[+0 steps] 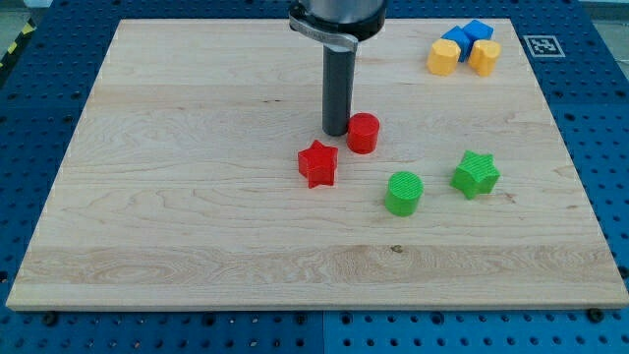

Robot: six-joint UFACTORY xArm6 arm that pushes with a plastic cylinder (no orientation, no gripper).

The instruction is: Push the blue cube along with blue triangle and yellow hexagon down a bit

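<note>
On the wooden worktop (197, 226), my tip (335, 132), a bare rod with no jaws, rests beside the red cylinder (363, 133), well short of the blue cube (478, 31), blue triangle (455, 37) and yellow hexagon (484, 57) clustered far up-right, so approaching above them likely comes next.

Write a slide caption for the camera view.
My tip beside the red cylinder, far from the blue and yellow cluster.

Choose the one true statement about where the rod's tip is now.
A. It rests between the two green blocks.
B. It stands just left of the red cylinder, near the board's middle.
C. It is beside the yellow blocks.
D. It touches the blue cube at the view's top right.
B. My tip stands right beside the red cylinder, on its left in the view, far from the blue cube cluster at the view's top right.
</note>
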